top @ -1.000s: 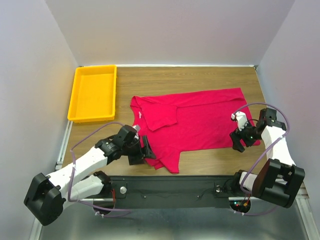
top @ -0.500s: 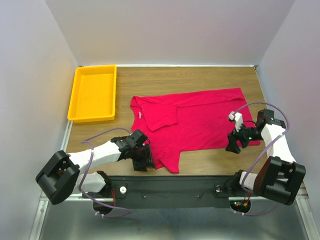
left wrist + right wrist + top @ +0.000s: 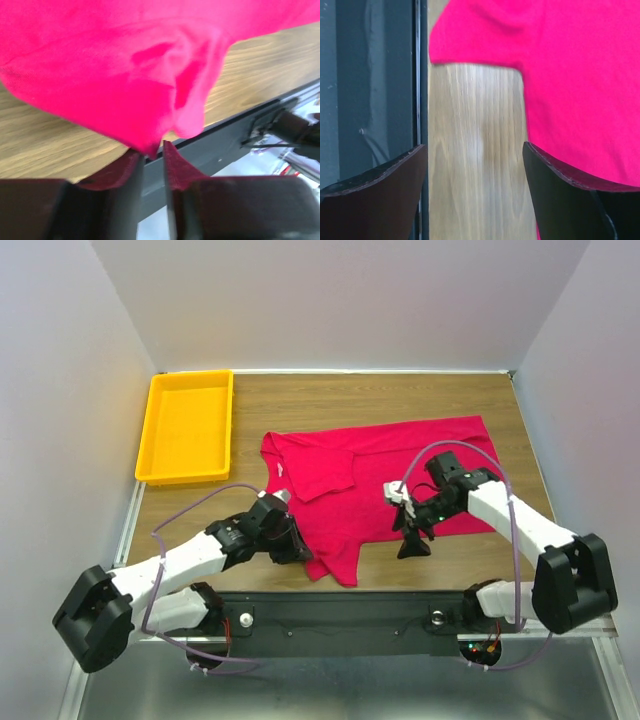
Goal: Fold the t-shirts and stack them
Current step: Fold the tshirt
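We see a t-shirt (image 3: 420, 470) of plain crimson red, with no print. The tray (image 3: 150, 430) is bright yellow all over. The table (image 3: 350, 400) is light brown, with a wood grain running left to right. The arms (image 3: 180, 560) are white with black joints. The left gripper (image 3: 297, 548) and right gripper (image 3: 413, 545) are black. In the left wrist view the fingers (image 3: 125, 172) show a dull red tint. The cables (image 3: 190, 512) are pale purple and the walls (image 3: 340, 300) pale grey.

The right gripper (image 3: 411, 543) has swung inward along the near edge of the t-shirt (image 3: 400, 475) — the left gripper (image 3: 291, 546) shifted slightly at its sleeve.
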`<move>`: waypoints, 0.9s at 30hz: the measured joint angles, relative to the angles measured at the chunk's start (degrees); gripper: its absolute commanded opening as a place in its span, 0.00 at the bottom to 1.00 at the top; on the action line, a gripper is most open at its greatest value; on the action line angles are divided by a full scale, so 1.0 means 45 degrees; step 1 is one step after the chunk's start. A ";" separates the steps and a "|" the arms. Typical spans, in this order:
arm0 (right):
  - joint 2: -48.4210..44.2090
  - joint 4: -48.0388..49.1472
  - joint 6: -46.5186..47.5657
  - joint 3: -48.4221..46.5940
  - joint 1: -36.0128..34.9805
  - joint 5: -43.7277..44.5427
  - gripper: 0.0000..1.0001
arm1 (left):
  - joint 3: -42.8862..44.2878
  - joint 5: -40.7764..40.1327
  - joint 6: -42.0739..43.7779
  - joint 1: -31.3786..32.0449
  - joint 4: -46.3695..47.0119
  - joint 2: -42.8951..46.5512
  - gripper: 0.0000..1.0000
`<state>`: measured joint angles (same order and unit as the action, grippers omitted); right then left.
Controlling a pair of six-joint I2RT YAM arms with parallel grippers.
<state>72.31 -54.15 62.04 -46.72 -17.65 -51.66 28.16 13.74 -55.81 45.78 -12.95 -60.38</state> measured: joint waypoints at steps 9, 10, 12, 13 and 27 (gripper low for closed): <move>0.1103 0.1787 -0.1715 -0.0214 -0.2701 0.0573 0.77 | -0.0151 -0.0296 -0.0049 -0.1248 0.0534 0.0403 0.11; 0.1107 0.1923 -0.1899 -0.0219 -0.2900 0.0593 0.76 | -0.0151 -0.0291 0.0126 -0.1545 0.0656 0.0121 0.12; 0.1180 0.2161 -0.2288 -0.0282 -0.3099 0.0627 0.75 | -0.0151 -0.0204 0.0447 -0.2045 0.0855 -0.0413 0.14; 0.1243 0.2254 -0.2531 -0.0350 -0.3099 0.0685 0.75 | -0.0151 -0.0092 0.0602 -0.2370 0.0991 -0.0641 0.16; 0.0525 0.3186 -0.4843 -0.0981 -0.3075 0.3609 0.82 | 0.0675 0.1671 0.3653 -0.3546 0.0073 -0.0641 0.66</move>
<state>74.67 -39.81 40.25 -51.13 -31.48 -35.42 31.20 21.26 -39.38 29.82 -12.62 -63.26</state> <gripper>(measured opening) 0.816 0.654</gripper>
